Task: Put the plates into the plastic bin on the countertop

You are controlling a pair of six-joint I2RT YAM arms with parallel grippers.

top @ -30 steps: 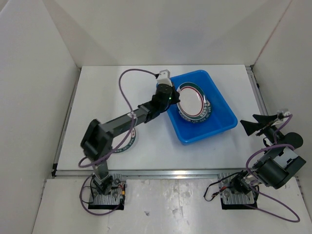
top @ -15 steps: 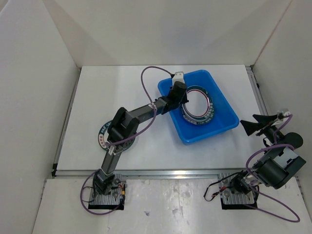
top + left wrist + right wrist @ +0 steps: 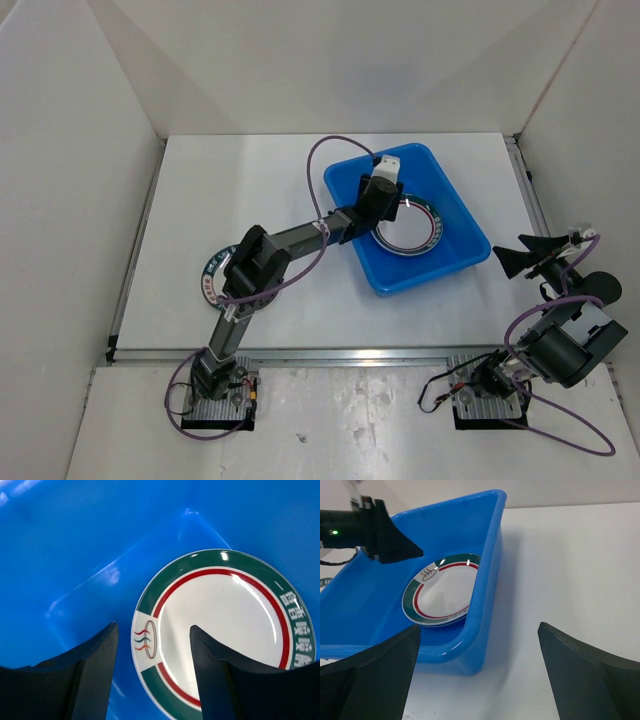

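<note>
The blue plastic bin [image 3: 462, 232] sits at the right middle of the white countertop [image 3: 230, 180]. A plate [image 3: 406, 226] with a green rim and a red inner ring lies flat inside it, and a second rim seems to show just under its near edge [image 3: 451, 621]. My left gripper [image 3: 388, 200] hovers over that plate's left edge, open and holding nothing; only the right finger is above the plate [image 3: 225, 625], the left one over the bin floor beside it. Another plate [image 3: 211, 274] lies on the countertop, half hidden under the left arm. My right gripper [image 3: 518, 257] is open and empty, right of the bin [image 3: 485, 580].
White walls close in the countertop at the back and both sides. A metal rail [image 3: 300, 352] runs along the front edge. The left arm [image 3: 300, 238] stretches diagonally from its base to the bin, with a purple cable looping above it.
My left gripper opened and let go of the plate, which dropped from tilted to flat in the bin. The left arm reached further right over the bin. The right arm stayed still.
</note>
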